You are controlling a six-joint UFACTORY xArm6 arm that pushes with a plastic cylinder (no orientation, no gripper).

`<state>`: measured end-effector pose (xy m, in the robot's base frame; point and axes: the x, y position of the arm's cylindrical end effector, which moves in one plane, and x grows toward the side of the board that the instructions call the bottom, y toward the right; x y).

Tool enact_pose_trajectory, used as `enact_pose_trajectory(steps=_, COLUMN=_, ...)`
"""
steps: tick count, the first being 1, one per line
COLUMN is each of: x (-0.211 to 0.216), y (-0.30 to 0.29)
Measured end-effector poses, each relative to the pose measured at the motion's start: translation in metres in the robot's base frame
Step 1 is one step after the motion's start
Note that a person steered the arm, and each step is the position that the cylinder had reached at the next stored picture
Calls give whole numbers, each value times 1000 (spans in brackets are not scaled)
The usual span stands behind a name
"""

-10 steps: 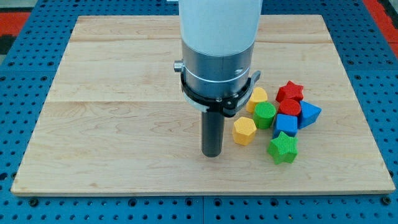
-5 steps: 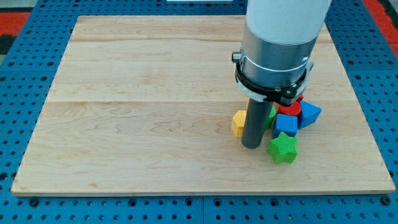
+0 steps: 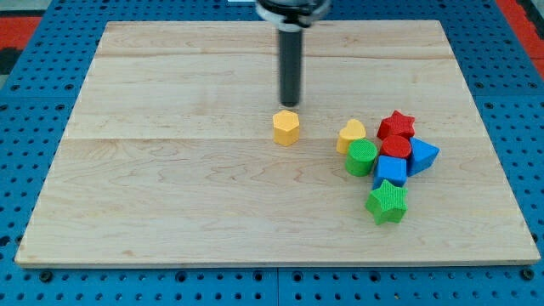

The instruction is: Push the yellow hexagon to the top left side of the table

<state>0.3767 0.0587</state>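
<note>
The yellow hexagon [image 3: 286, 127] lies near the middle of the wooden board [image 3: 170, 170], a little toward the view's right. My tip [image 3: 291, 104] stands just above it toward the view's top, with a small gap between them. The rod runs straight up out of the view's top edge.
A cluster of blocks sits at the view's right: a yellow heart [image 3: 350, 134], a green cylinder [image 3: 361, 157], a red star [image 3: 395, 126], a red block [image 3: 396, 147], a blue cube [image 3: 390, 172], a blue block [image 3: 422, 156] and a green star [image 3: 387, 202].
The yellow hexagon has moved up and to the view's left, away from the cluster. My tip went from beside the cluster to the hexagon's top side.
</note>
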Motion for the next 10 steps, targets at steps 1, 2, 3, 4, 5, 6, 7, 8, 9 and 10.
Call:
enact_pose_trajectory(steps=1, x=-4, y=79)
enact_pose_trajectory(steps=2, x=18, y=61)
enact_pose_trajectory(steps=3, x=40, y=-2)
enact_pose_trajectory(steps=4, x=47, y=-62)
enact_pose_trajectory(steps=5, x=73, y=-71)
enact_pose_trajectory(steps=6, x=78, y=-88)
enact_pose_trajectory(steps=7, x=78, y=-153)
enact_pose_trajectory(steps=8, x=73, y=-188)
enact_pose_trajectory(steps=9, x=72, y=-187)
enact_pose_trajectory(steps=10, x=62, y=-179)
